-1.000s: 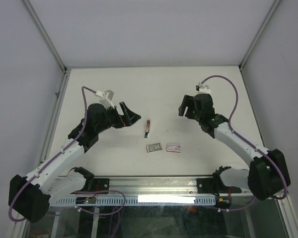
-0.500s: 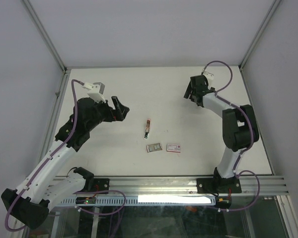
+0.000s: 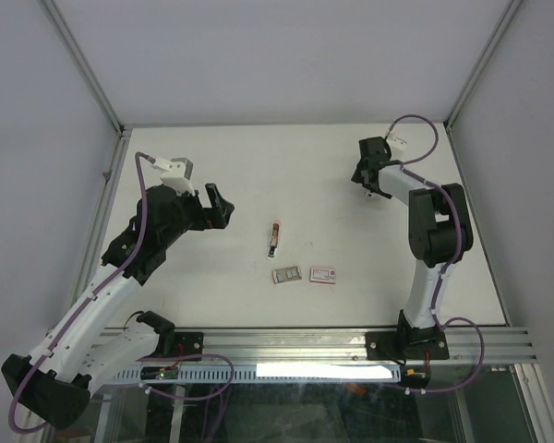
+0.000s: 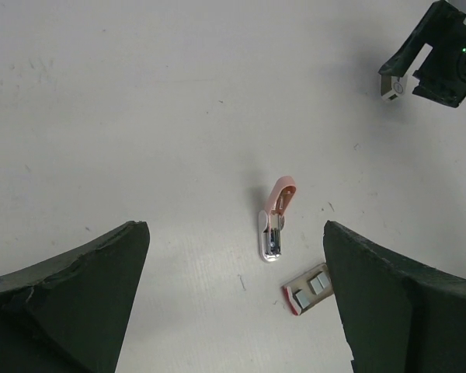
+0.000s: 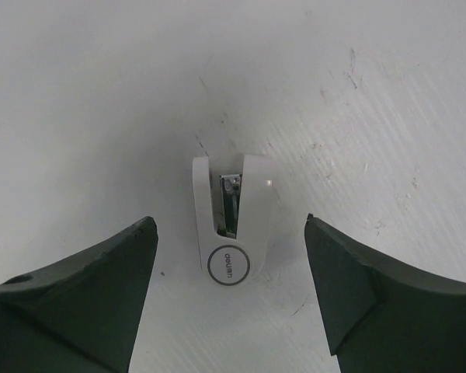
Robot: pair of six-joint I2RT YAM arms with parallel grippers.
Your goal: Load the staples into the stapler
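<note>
Wide white tabletop (image 3: 212, 157), and neither arm has anything in hand. The left gripper (image 3: 220, 206) hangs fully spread and empty, left of the action, looking across at the stapler (image 3: 273, 237). That lies mid-table with its pink top apparently flipped up off the silvery channel. The right gripper (image 3: 367, 175) is far back on the right, fingers wide apart and holding nothing. It is poised over a small white logo-stamped piece (image 5: 231, 225) that I can't identify. The staples box (image 3: 323, 274) lies flat near the front, with its grey tray (image 3: 286, 274) just beside it, below the stapler. This looks like the reaching stage. The next move calls for the right gripper to close on that white piece.
</note>
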